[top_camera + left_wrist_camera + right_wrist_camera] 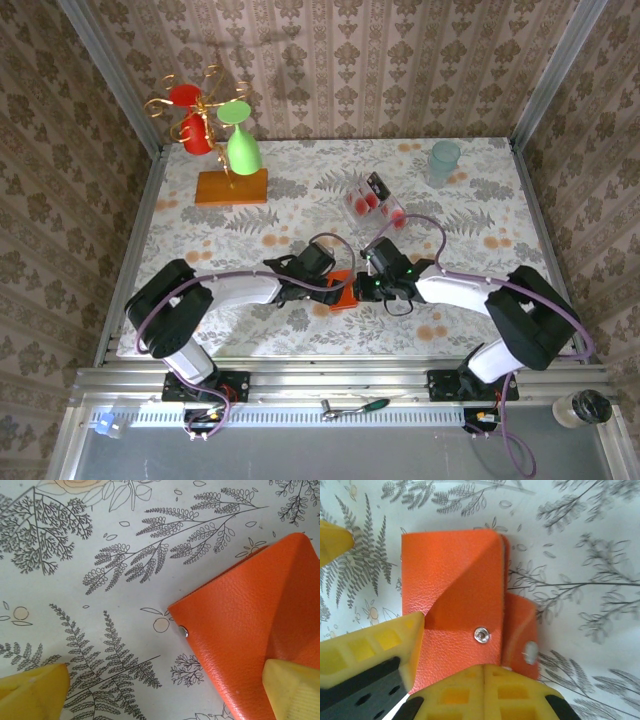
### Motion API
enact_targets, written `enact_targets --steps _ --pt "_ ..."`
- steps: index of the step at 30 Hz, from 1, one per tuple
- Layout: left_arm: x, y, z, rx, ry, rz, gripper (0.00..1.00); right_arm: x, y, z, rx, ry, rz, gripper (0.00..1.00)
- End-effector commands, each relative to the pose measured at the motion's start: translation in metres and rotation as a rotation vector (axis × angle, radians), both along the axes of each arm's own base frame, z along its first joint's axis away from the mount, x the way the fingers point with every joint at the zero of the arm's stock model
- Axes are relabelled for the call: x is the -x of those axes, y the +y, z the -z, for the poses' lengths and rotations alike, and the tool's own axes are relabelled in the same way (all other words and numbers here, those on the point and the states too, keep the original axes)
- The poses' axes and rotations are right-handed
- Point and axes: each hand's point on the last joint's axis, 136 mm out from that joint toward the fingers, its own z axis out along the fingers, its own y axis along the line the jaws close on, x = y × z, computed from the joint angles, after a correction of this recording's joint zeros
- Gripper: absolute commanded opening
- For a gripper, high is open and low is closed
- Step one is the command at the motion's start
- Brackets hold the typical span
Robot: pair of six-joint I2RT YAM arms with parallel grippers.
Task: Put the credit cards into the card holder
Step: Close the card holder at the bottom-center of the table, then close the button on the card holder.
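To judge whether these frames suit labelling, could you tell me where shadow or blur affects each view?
Top external: evenly lit, sharp; the wire stand shadows the wall. Left wrist: tablecloth crisp, yellow fingers soft. Right wrist: a diagonal shadow crosses the card holder.

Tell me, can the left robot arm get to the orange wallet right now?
Probably yes. The left gripper hangs open right above the card holder, with one finger over its leather and nothing between them.

Bright, even light is washing the tabletop [300, 190], a diagonal shadow is crossing the card holder [452, 580], and nearby edges are blurring
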Motion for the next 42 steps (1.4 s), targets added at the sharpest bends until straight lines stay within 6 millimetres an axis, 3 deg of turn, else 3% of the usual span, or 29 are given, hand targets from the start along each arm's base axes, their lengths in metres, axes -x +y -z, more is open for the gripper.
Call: enact_targets --steps 1,6,11,17,26,32,42 --pt "0.006 0.021 0.014 -0.155 -0.003 0.000 1.00 -0.013 -0.023 -0.027 0.050 -0.053 0.037 0.08" --pt "0.009 0.021 0.016 -0.169 -0.006 0.009 1.00 -0.021 -0.043 -0.030 0.120 -0.041 0.029 0.15" --pt "0.009 0.021 0.017 -0.168 -0.007 0.006 1.00 -0.022 -0.036 -0.027 0.116 -0.010 -0.025 0.29" --pt "0.010 0.021 0.015 -0.165 -0.013 0.005 1.00 -0.023 -0.024 -0.023 0.116 0.008 -0.057 0.36" --pt "0.011 0.021 0.015 -0.165 -0.015 0.003 1.00 -0.021 -0.009 -0.014 0.152 0.021 -0.113 0.36" --pt "0.011 0.020 0.014 -0.162 -0.017 0.006 1.00 -0.021 -0.009 -0.004 0.206 0.030 -0.132 0.35" --pt "0.010 0.019 0.014 -0.162 -0.019 0.005 1.00 -0.023 -0.013 -0.002 0.226 0.024 -0.125 0.12"
